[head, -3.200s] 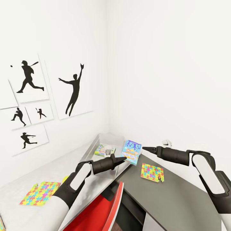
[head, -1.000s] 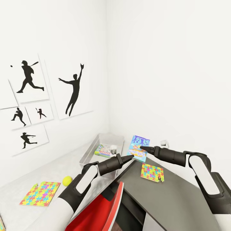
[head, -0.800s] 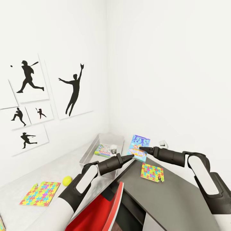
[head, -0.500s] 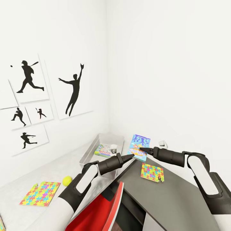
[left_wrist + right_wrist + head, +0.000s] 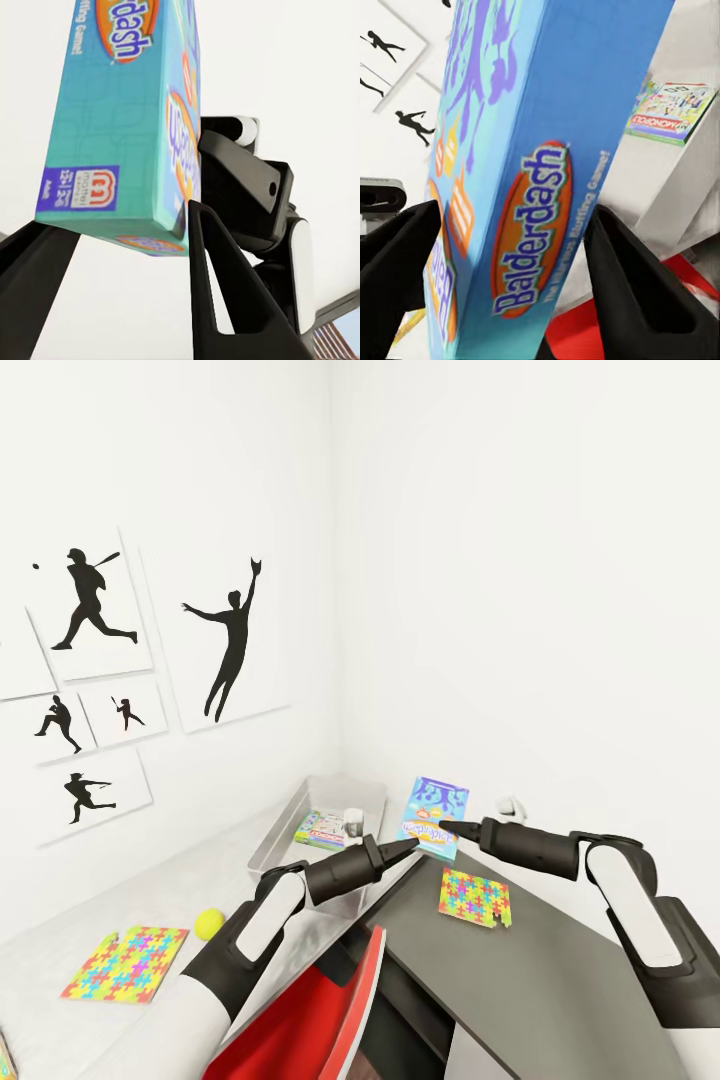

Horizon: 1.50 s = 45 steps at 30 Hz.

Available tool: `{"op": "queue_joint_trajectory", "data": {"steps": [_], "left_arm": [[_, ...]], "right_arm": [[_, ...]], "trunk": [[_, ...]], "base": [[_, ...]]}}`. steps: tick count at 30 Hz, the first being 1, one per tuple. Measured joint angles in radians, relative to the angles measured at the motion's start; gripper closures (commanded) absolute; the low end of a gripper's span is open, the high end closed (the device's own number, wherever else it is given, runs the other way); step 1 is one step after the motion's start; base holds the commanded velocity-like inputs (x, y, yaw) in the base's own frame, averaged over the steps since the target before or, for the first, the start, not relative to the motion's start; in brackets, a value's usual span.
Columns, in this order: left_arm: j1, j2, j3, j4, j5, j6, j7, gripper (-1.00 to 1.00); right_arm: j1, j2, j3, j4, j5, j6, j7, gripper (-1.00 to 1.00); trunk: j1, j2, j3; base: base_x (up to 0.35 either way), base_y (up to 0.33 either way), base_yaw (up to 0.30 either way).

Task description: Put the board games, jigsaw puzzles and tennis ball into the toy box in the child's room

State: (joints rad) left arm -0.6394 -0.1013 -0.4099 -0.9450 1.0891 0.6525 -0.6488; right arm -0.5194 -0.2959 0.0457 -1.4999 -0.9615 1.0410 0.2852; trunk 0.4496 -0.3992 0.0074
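Both hands, left hand [image 5: 412,844] and right hand [image 5: 446,827], clamp the Balderdash box [image 5: 434,816] between their fingers; the right wrist view adds a Monopoly box [image 5: 670,111] lying beyond.

We face a corner of bare white walls [image 5: 520,560], the left one hung with black baseball-player silhouette posters [image 5: 232,645], above a pale marbled tabletop [image 5: 120,900] joined to a dark grey section [image 5: 540,970], with a red chair [image 5: 310,1020] below.
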Motion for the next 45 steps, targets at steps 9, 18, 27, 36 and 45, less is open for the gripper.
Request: {"op": "queue_joint_trajectory", "data": {"steps": [9,18,27,36,45], "left_arm": [[0.000,0.002,0.002,0.000,0.007,0.003,-0.009,1.00],[0.000,0.001,0.003,-0.006,0.001,0.002,-0.007,1.00],[0.000,0.002,0.003,0.002,-0.034,-0.014,0.005,-1.00],[-0.001,0.010,0.008,0.005,-0.034,-0.013,0.038,-1.00],[-0.004,0.043,0.084,0.002,-0.020,0.024,0.118,-1.00]], "right_arm": [[0.000,-0.002,-0.002,-0.002,0.034,-0.005,-0.003,1.00],[0.000,-0.002,-0.004,-0.002,0.031,-0.005,-0.002,1.00],[0.000,-0.002,-0.005,-0.005,-0.042,0.004,-0.001,1.00],[0.000,-0.008,-0.007,-0.009,-0.042,0.004,0.002,1.00],[-0.004,-0.018,-0.047,0.005,-0.020,0.001,0.002,1.00]], "trunk": [[0.000,0.000,0.000],[0.000,0.000,0.000],[0.000,0.000,0.000],[0.000,0.000,0.000],[0.000,0.000,0.000]], "base": [[0.000,0.000,0.000],[0.000,0.000,0.000],[0.000,0.000,0.000],[0.000,0.000,0.000],[0.000,0.000,0.000]]}}
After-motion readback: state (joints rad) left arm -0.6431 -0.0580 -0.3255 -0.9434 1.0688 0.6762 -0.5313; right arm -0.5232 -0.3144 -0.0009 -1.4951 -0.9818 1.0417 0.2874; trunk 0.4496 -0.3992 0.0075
